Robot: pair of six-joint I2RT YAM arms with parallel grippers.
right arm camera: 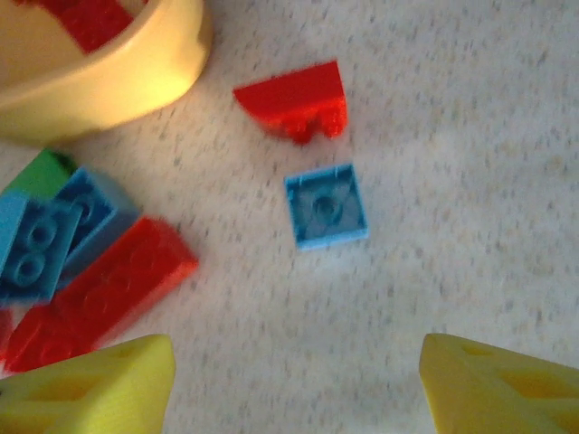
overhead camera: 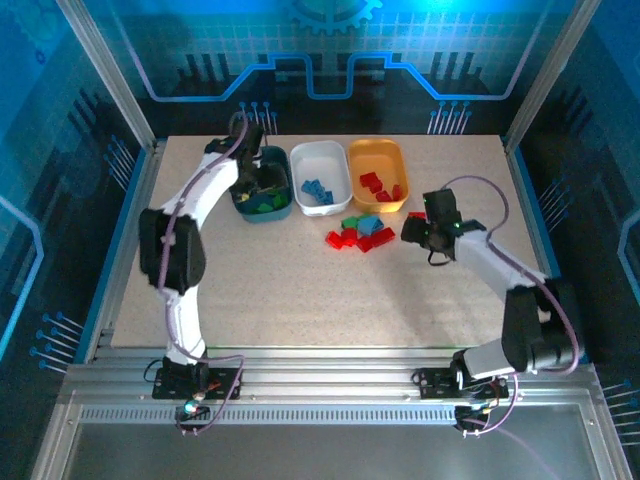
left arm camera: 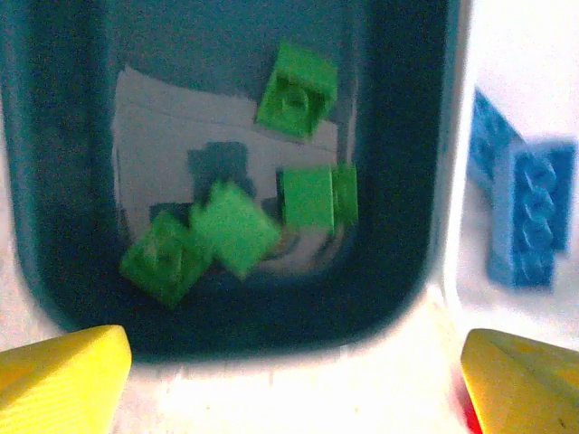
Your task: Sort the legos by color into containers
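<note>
Yellow fingertips [left arm camera: 63, 375] of the left gripper [left arm camera: 289, 384] sit at the bottom corners of the left wrist view, spread wide with nothing between them. The gripper hangs over the dark teal tray [left arm camera: 54, 181]. Four green legos [left arm camera: 233, 226] lie on that tray's floor, three bunched toward the near end and one apart toward the far end. Just beside it, the white tray [left arm camera: 455, 136] holds blue legos [left arm camera: 529, 217].

The right gripper [right arm camera: 294, 389] also stands open and holds nothing, its fingers apart above the table [right arm camera: 488, 163]. Beneath it lies a small blue brick [right arm camera: 326, 205], with a red brick [right arm camera: 294, 99] just beyond it and not touching it. To one side a loose pile [right arm camera: 90, 271] of red, blue and green bricks lies with its pieces touching one another. The orange-yellow tray [right arm camera: 109, 81] fills the upper corner of that view, with red legos [right arm camera: 86, 18] inside.

From the top view, the three trays stand in a row at the far side of the table: teal on the left, white in the middle, orange-yellow on the right. The loose pile lies just in front of the white and orange-yellow trays. The left arm [overhead camera: 185, 230] reaches far forward to the teal tray, and the right arm [overhead camera: 500, 270] bends in from the right toward the pile.
</note>
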